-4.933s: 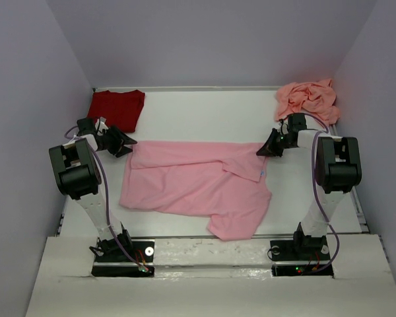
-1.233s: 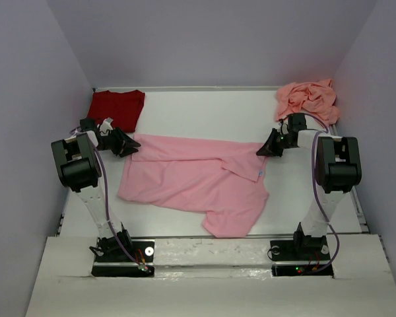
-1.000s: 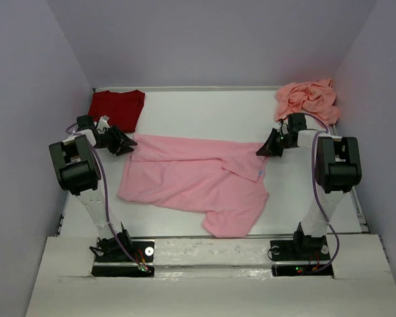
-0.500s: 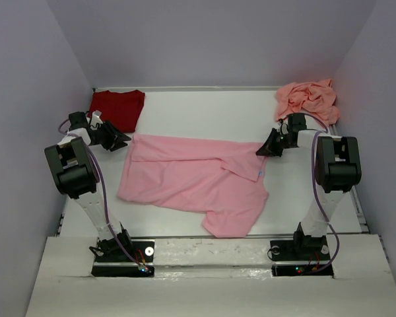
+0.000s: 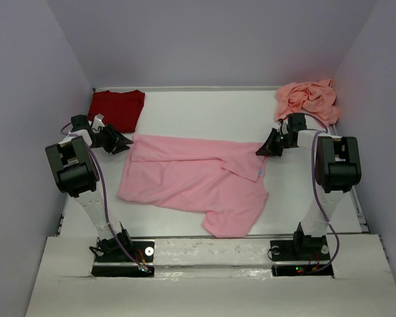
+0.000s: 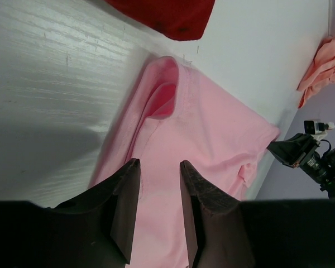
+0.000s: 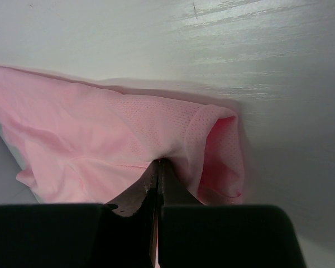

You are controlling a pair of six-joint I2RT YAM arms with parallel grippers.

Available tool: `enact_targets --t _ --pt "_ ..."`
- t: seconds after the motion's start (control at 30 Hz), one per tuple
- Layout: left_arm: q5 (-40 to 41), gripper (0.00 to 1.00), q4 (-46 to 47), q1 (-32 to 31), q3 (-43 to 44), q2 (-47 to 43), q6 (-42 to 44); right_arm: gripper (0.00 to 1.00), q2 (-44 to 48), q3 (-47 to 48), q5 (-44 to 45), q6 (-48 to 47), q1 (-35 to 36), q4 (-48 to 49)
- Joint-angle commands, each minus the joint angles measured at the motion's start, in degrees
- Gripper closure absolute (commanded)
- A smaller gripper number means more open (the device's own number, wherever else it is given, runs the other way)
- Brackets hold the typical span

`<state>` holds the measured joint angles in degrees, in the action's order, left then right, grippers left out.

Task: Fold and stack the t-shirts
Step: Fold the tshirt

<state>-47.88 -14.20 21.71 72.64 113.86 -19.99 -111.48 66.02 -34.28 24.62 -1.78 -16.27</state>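
The light pink t-shirt [image 5: 198,179] lies spread across the middle of the table, rumpled, with one sleeve toward the near edge. My left gripper [image 5: 127,142] hovers open at the shirt's far left corner; in the left wrist view its jaws [image 6: 159,164] stand apart over the pink cloth [image 6: 212,139] with nothing between them. My right gripper [image 5: 259,151] is shut on the shirt's far right edge, and the fabric [image 7: 156,128] bunches at its tips [image 7: 159,162]. The dark red t-shirt [image 5: 117,109] lies folded at the back left. The salmon-pink t-shirt [image 5: 307,99] sits crumpled at the back right.
The white table [image 5: 204,112] is closed in by lilac walls at the back and on both sides. The dark red t-shirt's edge [image 6: 167,14] lies just behind the left gripper. Both arm bases stand at the near edge.
My left gripper has drawn back to the left, off the pink shirt's corner, then edged slightly back toward it. The pink shirt has shifted slightly toward the back; the right gripper and the other shirts have not moved.
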Motion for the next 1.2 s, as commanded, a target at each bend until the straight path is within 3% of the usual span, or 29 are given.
enact_targets --t 0.0,0.9,1.17 --pt "-0.9 0.57 -1.9 0.0 -0.6 0.3 1.0 1.0 -1.5 1.5 1.3 -1.2 0.5 0.5" --pt "-1.3 0.58 -5.8 -1.1 -0.7 3.3 3.0 1.0 -1.0 1.1 1.8 -1.0 0.5 0.5" --pt "-3.2 0.65 -5.1 -2.6 0.7 4.2 2.1 1.0 -1.0 1.1 1.8 -1.0 0.5 0.5"
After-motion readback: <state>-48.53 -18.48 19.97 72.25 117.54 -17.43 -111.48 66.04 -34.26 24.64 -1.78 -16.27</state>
